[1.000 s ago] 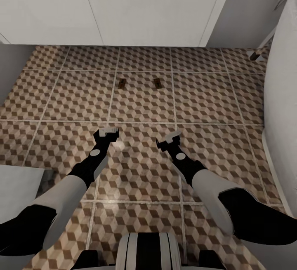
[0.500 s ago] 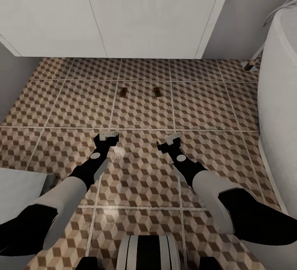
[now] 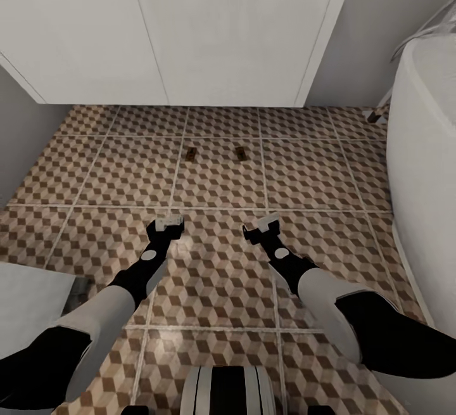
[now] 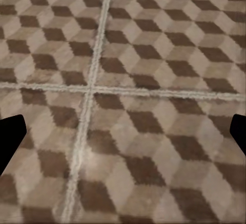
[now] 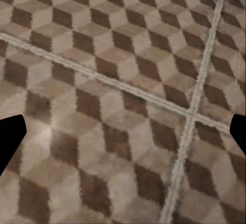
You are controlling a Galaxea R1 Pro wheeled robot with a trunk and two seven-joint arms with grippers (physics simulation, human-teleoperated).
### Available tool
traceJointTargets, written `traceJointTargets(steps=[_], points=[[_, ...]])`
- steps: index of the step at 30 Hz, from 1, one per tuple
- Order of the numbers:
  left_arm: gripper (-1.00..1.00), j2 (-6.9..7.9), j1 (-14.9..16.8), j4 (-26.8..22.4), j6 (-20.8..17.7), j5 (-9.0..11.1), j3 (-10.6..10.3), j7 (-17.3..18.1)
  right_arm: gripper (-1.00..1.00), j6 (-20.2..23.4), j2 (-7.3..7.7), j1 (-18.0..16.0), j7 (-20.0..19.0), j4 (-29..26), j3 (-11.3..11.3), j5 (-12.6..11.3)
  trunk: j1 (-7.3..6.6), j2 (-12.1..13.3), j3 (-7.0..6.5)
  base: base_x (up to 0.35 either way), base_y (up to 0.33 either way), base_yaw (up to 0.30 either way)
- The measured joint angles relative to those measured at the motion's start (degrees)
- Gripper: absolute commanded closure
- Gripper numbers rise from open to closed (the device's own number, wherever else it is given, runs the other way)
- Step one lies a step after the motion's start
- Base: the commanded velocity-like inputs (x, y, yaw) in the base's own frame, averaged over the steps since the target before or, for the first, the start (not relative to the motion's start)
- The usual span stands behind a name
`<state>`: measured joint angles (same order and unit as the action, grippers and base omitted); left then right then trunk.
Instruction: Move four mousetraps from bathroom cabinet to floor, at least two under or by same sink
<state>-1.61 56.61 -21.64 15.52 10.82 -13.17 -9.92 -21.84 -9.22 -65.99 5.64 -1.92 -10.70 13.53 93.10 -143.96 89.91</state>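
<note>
While both grippers, left (image 3: 170, 220) and right (image 3: 261, 224), hang spread and empty, two mousetraps (image 3: 189, 153) (image 3: 240, 152) lie on the floor (image 3: 316, 168); they look light, stiff, best pinched by board edges.

We are wearing white shells on both forearms, giving way to black at the upper arms and again at the slim wrists, where a small pale oval marking is showing on each. Our left pincer (image 3: 169, 220) and right pincer (image 3: 263, 223) are showing black bodies with black fingertips. Our trunk is showing below as a white rounded housing with black stripes.
</note>
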Motion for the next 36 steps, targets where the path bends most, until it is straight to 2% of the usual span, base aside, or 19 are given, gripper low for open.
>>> traceJointTargets(steps=[7, 12, 18, 26, 36], points=[[-1.00, -0.15, -2.35, 0.93, 2.07, 0.01, -0.04, 0.12, -1.00, -0.81, 0.68, 1.43, 0.01, 0.34, -0.01, 0.02, -0.18, 0.09, -1.55, 0.000, 0.000, 0.000], [-1.00, -0.30, -3.91, 2.62, 3.18, 0.03, -0.04, 0.14, -1.00, -3.13, 0.96, 3.00, 0.02, 0.41, -0.02, 0.04, -0.31, 0.16, -2.66, 0.000, 0.000, 0.000], [-1.00, -0.38, -5.17, 5.66, 7.11, 0.06, -0.04, 0.13, -1.00, -4.31, 1.10, 3.78, 0.02, 0.43, -0.01, 0.05, -0.46, 0.24, -3.99, 0.000, 0.000, 0.000], [-1.00, -0.57, -5.65, 10.54, 11.11, 0.04, 0.00, 0.09, -1.00, -4.68, 1.26, 4.64, 0.02, 0.43, -0.01, 0.05, -0.67, 0.35, -5.76, 0.000, 0.000, 0.000], [-1.00, -1.54, -6.29, 18.31, 17.66, 0.08, 0.04, 0.12, -1.00, -5.02, 2.23, 7.68, 0.02, 0.44, -0.01, 0.05, -0.93, 0.48, -7.98, 0.000, 0.000, 0.000]])
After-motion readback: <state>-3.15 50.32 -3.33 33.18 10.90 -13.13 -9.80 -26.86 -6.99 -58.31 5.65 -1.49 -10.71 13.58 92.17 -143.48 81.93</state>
